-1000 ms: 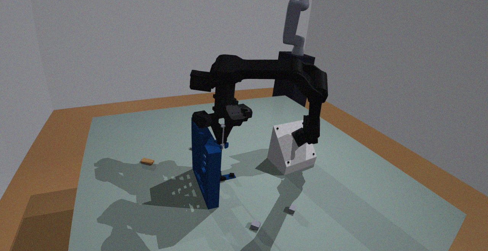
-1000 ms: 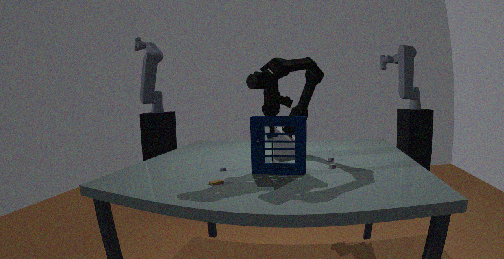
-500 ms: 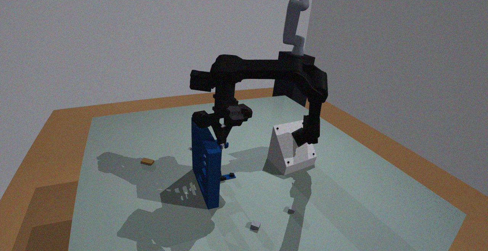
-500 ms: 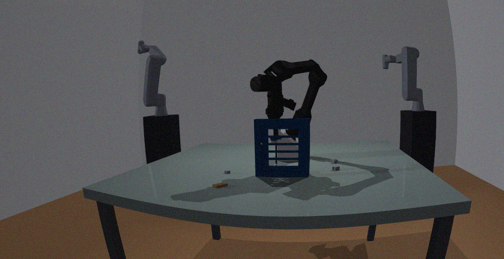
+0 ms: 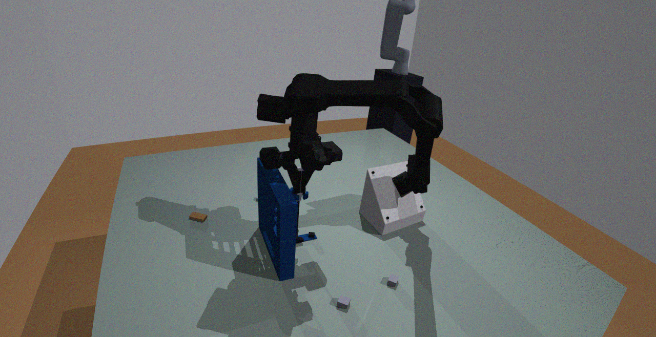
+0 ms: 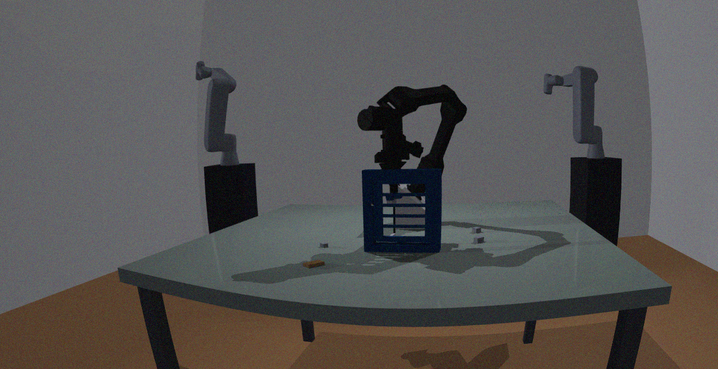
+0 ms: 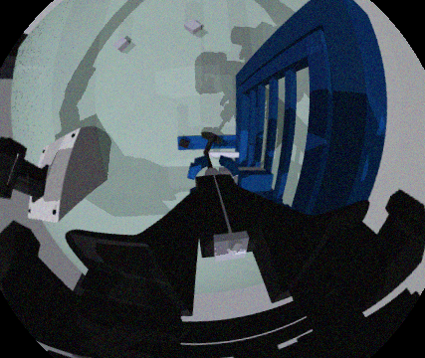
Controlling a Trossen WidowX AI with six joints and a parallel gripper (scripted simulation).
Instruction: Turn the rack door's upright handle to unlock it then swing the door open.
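The blue rack frame (image 5: 288, 243) (image 6: 401, 174) (image 7: 353, 60) stands upright on the table. Its barred door (image 6: 404, 215) looks closed, flush in the frame. The pale upright handle (image 5: 300, 169) (image 7: 231, 244) stands on the door's arm side, above blue brackets (image 5: 306, 194) (image 7: 199, 170). A thin dark rod runs down from it to a blue foot (image 5: 306, 237) (image 7: 194, 142). My gripper (image 5: 300, 183) (image 7: 216, 194) points down and is shut on the handle, one finger on each side. The fingers hide most of the handle. In the exterior view the gripper is mostly behind the frame.
A white wedge block (image 5: 373, 206) (image 7: 55, 209) stands at the arm's base. Two small grey cubes (image 5: 392, 281) (image 5: 343, 302) lie on the arm side. Across the rack are an orange block (image 5: 198, 216) (image 6: 314, 263) and another small cube (image 6: 323, 244).
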